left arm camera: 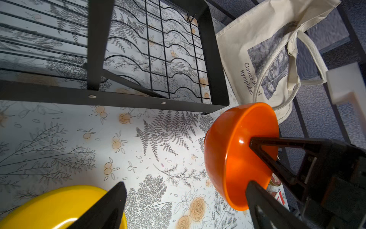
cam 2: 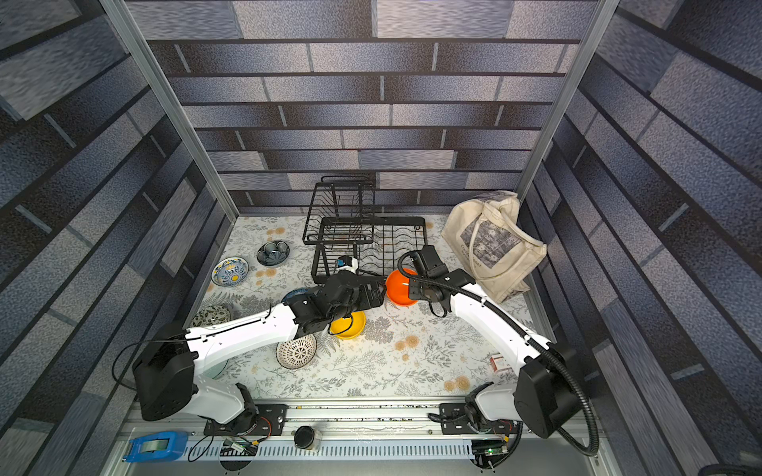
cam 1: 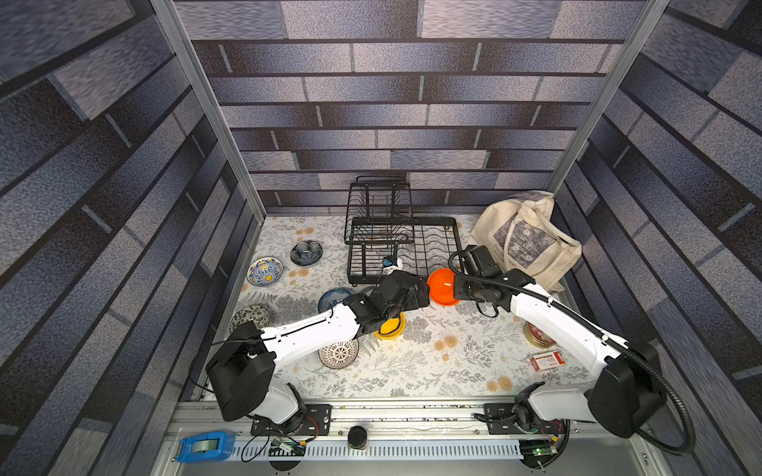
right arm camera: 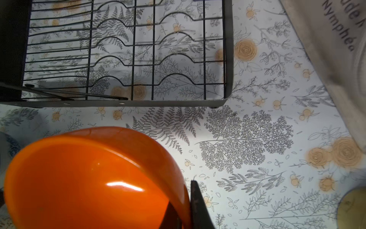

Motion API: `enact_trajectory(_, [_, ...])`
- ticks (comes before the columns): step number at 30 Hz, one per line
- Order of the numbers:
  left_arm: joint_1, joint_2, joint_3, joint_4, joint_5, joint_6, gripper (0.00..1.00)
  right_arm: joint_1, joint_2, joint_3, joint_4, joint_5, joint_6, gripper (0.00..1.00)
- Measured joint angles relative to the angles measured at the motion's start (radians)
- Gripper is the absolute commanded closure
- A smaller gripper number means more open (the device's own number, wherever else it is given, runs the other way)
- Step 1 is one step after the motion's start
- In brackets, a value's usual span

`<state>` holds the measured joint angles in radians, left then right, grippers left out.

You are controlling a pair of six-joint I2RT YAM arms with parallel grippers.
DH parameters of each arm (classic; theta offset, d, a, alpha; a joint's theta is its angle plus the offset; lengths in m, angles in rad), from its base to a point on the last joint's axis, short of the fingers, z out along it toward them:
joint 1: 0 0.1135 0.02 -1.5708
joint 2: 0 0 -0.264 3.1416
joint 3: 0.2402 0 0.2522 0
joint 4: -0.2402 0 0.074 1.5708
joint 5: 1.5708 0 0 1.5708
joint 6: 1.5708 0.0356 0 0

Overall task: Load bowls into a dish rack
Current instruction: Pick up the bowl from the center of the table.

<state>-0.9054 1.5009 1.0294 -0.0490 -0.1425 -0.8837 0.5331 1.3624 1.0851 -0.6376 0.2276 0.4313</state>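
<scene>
The right jaws are shut on the rim of the glossy orange round bowl (cam 1: 441, 287), holding it tipped on edge above the floral-printed surface (cam 1: 412, 362). The left jaws stand wide apart with nothing in them, just beside that bowl's open face. The black wire two-tier dish rack (left arm camera: 118, 98) lies straight beyond the held bowl, its near right corner closest and its curved dividers bare. The left arm is therefore better placed to carry the bowl forward into them. A glossy yellow round bowl (cam 1: 391, 326) sits beneath the left wrist.
</scene>
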Motion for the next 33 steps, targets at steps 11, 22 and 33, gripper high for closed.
enact_trajectory(11, [0.014, 0.179, 0.199, -0.047, 0.056, -0.01, 0.43, 0.0, 0.012, 0.057, -0.029, 0.09, -0.029, 1.0])
enact_trajectory(22, [-0.003, 0.266, 0.27, -0.044, 0.036, -0.045, 0.83, 0.0, 0.011, 0.052, 0.01, 0.081, -0.017, 0.99])
enact_trajectory(33, [-0.037, 0.318, 0.302, -0.057, -0.138, -0.063, 1.0, -0.019, 0.01, 0.048, 0.014, 0.005, 0.018, 0.72])
